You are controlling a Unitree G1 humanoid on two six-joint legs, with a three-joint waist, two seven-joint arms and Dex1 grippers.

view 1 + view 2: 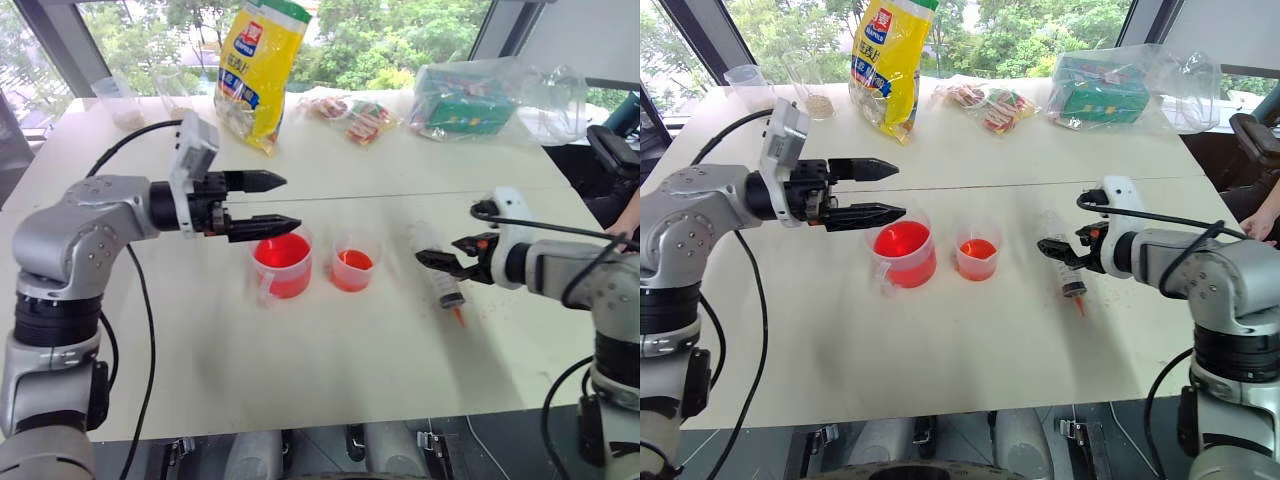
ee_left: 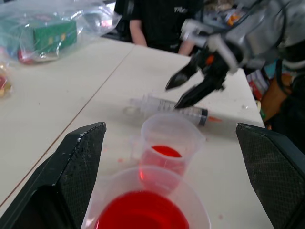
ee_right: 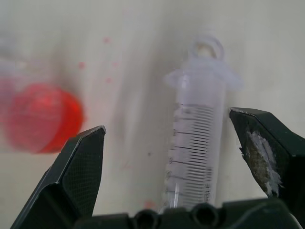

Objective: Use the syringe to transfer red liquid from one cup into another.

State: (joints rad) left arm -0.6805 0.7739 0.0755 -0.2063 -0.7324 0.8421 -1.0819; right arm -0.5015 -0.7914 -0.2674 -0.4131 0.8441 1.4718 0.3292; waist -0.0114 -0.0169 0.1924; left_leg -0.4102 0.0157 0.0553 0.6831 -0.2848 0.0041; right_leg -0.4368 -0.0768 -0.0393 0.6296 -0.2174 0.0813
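Syringe [image 1: 438,272] lies flat on the table [image 1: 330,370], right of both cups, long axis far-to-near, orange tip toward the near edge, plunger end far. Head views: right gripper [image 1: 447,262] hovers over the barrel, jaws apart, gripping nothing. Left gripper [image 1: 268,204] hangs above the handled beaker [image 1: 281,264], jaws wide, empty. Small cup [image 1: 353,264] sits just right of the beaker; both hold red liquid [image 1: 282,250].

Left wrist view: syringe behind the small cup, right gripper's fingers straddling it, not clamped.

Right wrist view: graduated barrel between the spread fingers, nearer one of them.

Judgement: syringe is set down, so either transfer done or pickup pending. If pending, next: centre jaws on barrel, close, lift.
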